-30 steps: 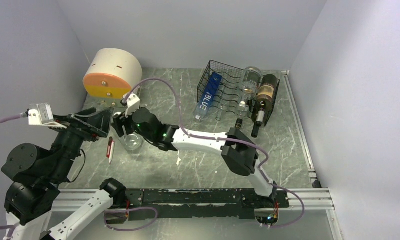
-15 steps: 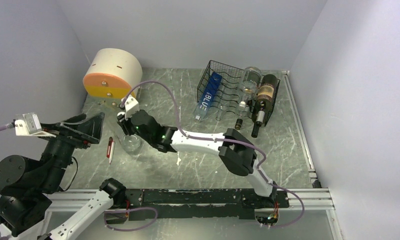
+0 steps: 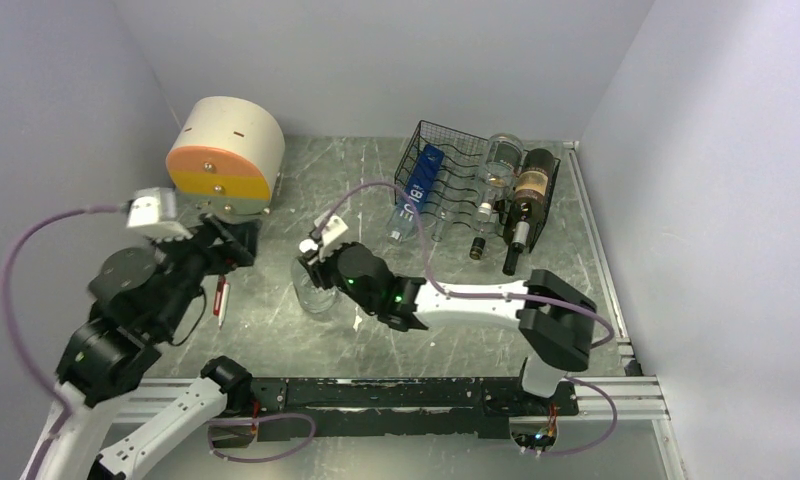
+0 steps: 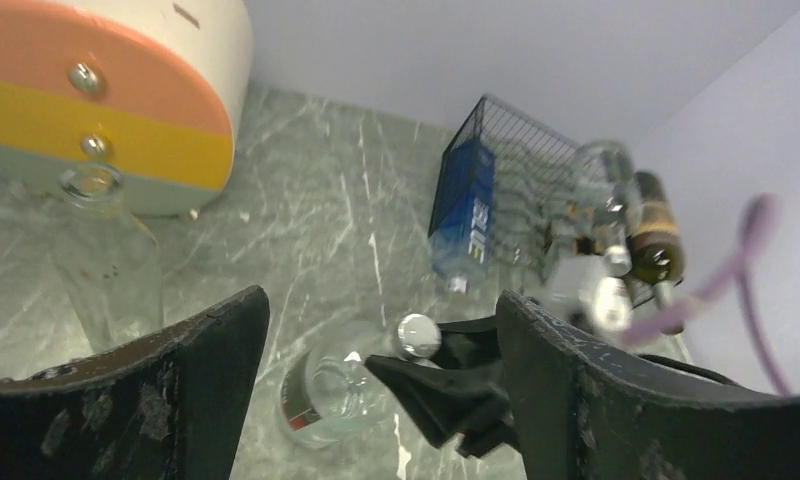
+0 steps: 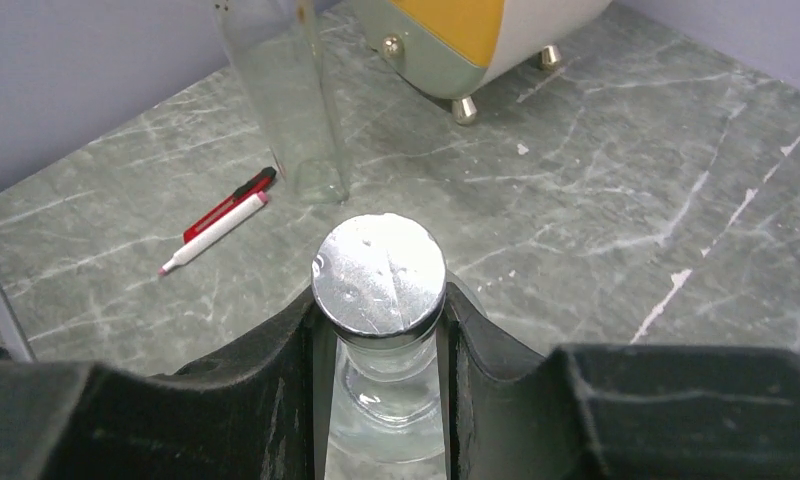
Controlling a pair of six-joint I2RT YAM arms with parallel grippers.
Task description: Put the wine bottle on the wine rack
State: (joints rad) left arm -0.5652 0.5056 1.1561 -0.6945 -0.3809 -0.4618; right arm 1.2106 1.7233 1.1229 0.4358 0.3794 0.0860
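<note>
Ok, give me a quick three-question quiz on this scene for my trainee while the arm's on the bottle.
1. True or false: the right gripper is shut on the capped clear bottle's neck.
2. In the top view, the wine rack's leftmost bottle is: A green, B blue, C red.
3. Fill in: the left gripper's jaws stand ____, holding nothing.
Key: 1 true; 2 B; 3 open.
</note>
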